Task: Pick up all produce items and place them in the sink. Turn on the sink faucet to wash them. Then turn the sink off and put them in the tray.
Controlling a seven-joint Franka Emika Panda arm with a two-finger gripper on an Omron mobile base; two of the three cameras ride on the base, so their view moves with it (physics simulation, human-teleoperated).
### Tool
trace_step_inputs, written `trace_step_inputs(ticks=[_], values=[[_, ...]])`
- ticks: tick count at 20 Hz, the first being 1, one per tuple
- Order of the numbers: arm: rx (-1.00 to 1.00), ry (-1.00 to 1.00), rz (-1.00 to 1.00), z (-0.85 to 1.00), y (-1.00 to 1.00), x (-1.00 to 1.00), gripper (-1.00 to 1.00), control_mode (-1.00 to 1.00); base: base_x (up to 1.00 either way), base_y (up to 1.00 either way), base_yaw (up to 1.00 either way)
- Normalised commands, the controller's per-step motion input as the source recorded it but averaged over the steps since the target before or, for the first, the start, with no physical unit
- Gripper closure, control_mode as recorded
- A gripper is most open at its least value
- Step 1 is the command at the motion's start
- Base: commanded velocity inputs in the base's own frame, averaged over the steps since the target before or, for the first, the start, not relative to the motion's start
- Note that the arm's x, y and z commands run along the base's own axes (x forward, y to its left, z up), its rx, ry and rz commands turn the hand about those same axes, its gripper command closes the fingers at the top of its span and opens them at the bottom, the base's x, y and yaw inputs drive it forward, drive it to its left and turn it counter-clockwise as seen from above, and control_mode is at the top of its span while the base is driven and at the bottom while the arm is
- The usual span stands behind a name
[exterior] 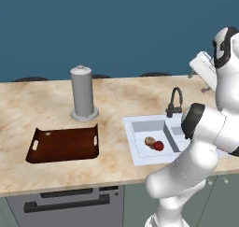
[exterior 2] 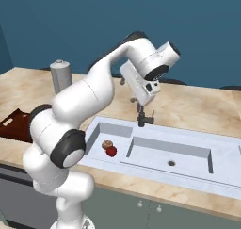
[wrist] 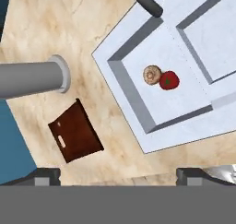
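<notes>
Two produce items (wrist: 160, 78) (touching) in the sink (wrist: 133, 98), jaws above

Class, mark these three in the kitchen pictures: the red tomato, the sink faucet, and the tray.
red tomato (wrist: 168, 80), hand view, middle of its glossy skin.
sink faucet (exterior: 176, 100), left base view, on the arched black spout.
tray (exterior: 63, 145), left base view, bare dark floor.
</notes>
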Motion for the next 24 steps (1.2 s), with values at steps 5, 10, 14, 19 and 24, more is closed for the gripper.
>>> trace_step_inputs(ticks=[5,10,14,19,24], values=[[0.33,0.2,-0.25,-0.26,-0.42,0.08,-1.0,-1.0,0.0,0.0,0.0],[0.18,0.07,-0.2,-0.99,-0.13,0.19,-1.0,-1.0,0.0,0.0,0.0],[0.26,0.0,-0.13,-0.49,-0.41,-0.17,-1.0,-1.0,0.0,0.0,0.0],[0.3,0.09,-0.12,-0.35,-0.2,-0.04,-1.0,-1.0,0.0,0.0,0.0],[0.21,0.12,-0.16,-0.96,0.08,0.01,-1.0,-1.0,0.0,0.0,0.0]])
